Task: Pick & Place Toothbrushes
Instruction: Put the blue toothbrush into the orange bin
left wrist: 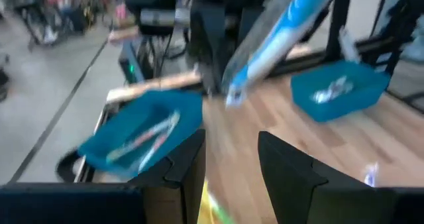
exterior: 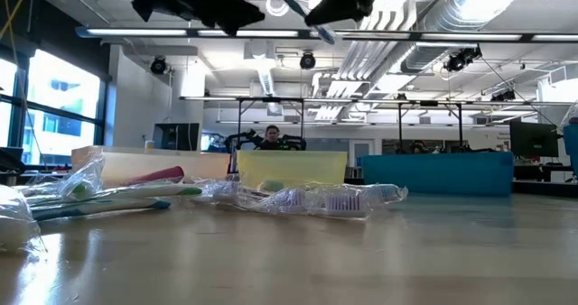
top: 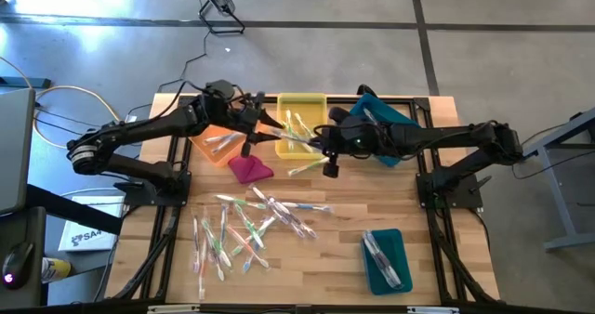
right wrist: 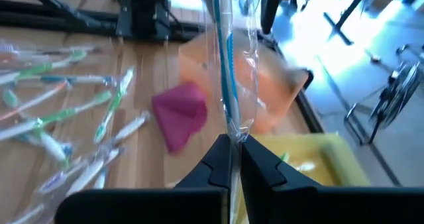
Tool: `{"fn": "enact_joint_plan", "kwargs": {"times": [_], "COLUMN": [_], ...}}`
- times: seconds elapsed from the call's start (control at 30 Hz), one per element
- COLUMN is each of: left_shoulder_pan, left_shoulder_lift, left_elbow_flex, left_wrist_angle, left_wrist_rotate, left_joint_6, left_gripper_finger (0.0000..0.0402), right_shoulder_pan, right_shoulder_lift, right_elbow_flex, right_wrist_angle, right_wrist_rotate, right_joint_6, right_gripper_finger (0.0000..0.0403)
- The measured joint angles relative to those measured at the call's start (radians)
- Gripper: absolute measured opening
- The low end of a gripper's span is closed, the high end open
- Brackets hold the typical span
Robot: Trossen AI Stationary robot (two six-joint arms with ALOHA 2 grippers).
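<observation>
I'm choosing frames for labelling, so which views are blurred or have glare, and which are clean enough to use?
Left wrist view: smeared throughout, the wrapped blue toothbrush and teal bins streaked. Right wrist view: the wrapper at the right gripper is fairly sharp, with blown-out light in one corner. Low view: ceiling lights glare on the table, arms silhouetted. High view: evenly lit and cleanest.

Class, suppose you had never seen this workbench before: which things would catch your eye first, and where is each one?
First, the right gripper, raised above the yellow bin at the table's far side, shut on a wrapped blue toothbrush. Next, the loose pile of toothbrushes scattered across the near left of the table. Also the magenta cloth beside the orange bin.
</observation>
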Motion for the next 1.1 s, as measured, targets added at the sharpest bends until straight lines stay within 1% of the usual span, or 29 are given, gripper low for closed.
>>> {"fn": "enact_joint_plan", "kwargs": {"times": [0.13,0.3,0.57,0.77,0.87,1.1], "left_shoulder_pan": [-0.006,-0.053,-0.14,-0.14,-0.152,-0.164], "left_shoulder_lift": [0.001,0.001,0.001,0.005,0.021,0.073], "left_elbow_flex": [0.0,0.0,0.0,0.0,0.0,0.0], "left_wrist_angle": [0.11,0.18,0.205,0.226,0.235,0.3], "left_wrist_rotate": [0.017,0.007,-0.051,-0.072,-0.087,-0.09], "left_joint_6": [-0.017,-0.017,0.039,0.032,0.008,0.009], "left_gripper_finger": [0.0134,0.0134,0.0134,0.0134,0.0134,0.0134], "right_shoulder_pan": [0.0,-0.002,-0.008,-0.008,-0.008,-0.009], "right_shoulder_lift": [0.0,0.001,0.001,0.001,0.001,0.002], "right_elbow_flex": [0.0,0.0,0.0,0.0,0.0,0.0], "right_wrist_angle": [0.051,0.072,0.082,0.081,0.077,0.069], "right_wrist_rotate": [-0.003,-0.001,-0.009,-0.006,-0.007,-0.004], "right_joint_6": [-0.023,-0.031,-0.03,-0.026,-0.026,-0.025], "right_gripper_finger": [0.0005,0.0005,0.0005,0.0003,0.0003,0.0003]}}
